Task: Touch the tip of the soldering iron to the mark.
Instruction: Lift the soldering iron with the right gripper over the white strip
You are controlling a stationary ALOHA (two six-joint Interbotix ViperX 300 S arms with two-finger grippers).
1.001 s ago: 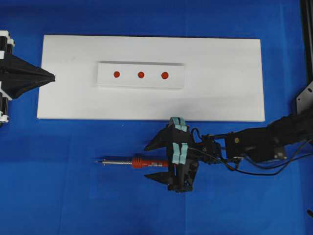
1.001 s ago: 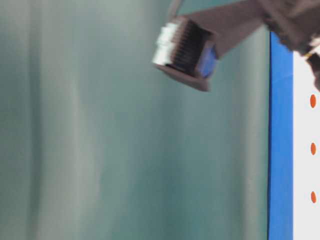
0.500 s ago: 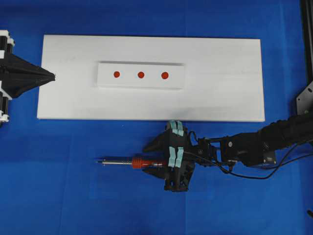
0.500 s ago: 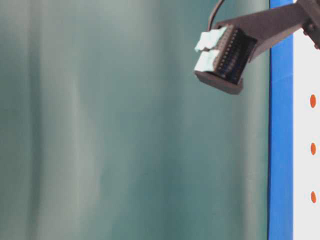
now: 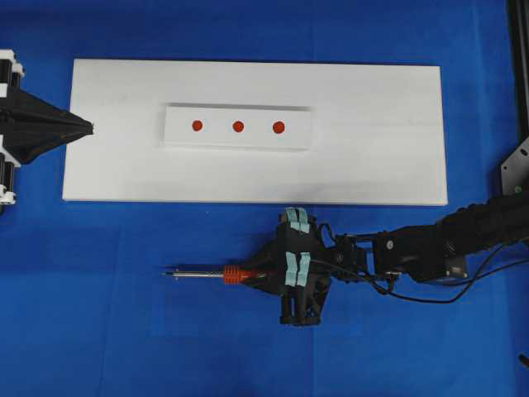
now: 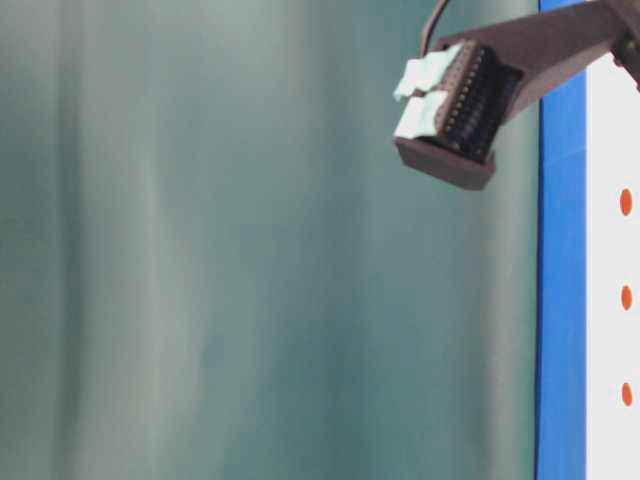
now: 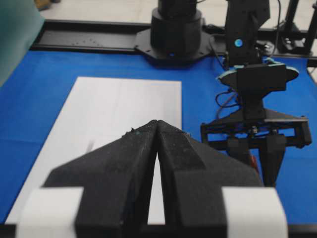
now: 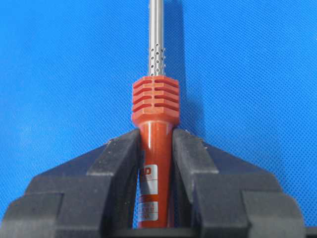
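Backdrop: blue cloth covers the counter [image 5: 99,331]; a white board [image 5: 397,149] lies on it.
Overhead, target: a raised white strip [image 5: 182,136] on the board carries three red marks [image 5: 238,126] in a row.
Overhead, tool: the soldering iron [image 5: 233,274] lies flat on the cloth below the board, well apart from the marks, with the tip [image 5: 168,272] pointing toward the picture's left.
Overhead, right pincer [image 5: 266,271]: jaws drawn in on the red handle, just behind its ribbed collar.
Overhead, left pincer [image 5: 89,128]: parked at the board's left edge, jaws together, holding nothing.
Table level: mostly a blurred green curtain; a black arm part with pale tape [image 6: 430,85] hangs at the top, and the marks show at the right edge.
Left wrist: both fingers [image 7: 124,163] meet in a closed wedge above the board; the right arm stands beyond.
Right wrist: black pads [image 8: 119,158] press both sides of the handle, silver shaft [image 8: 157,39] running straight ahead; the tip is out of frame.
Stage, as I judge it: grasp made, lift not yet begun.
Risk, slip: the handle is round and smooth, so it may roll or pivot in the jaws.
Risk, cord: its drag could swing the long shaft off line.
Risk, aim: a small wrist error would put the far tip beside a mark.
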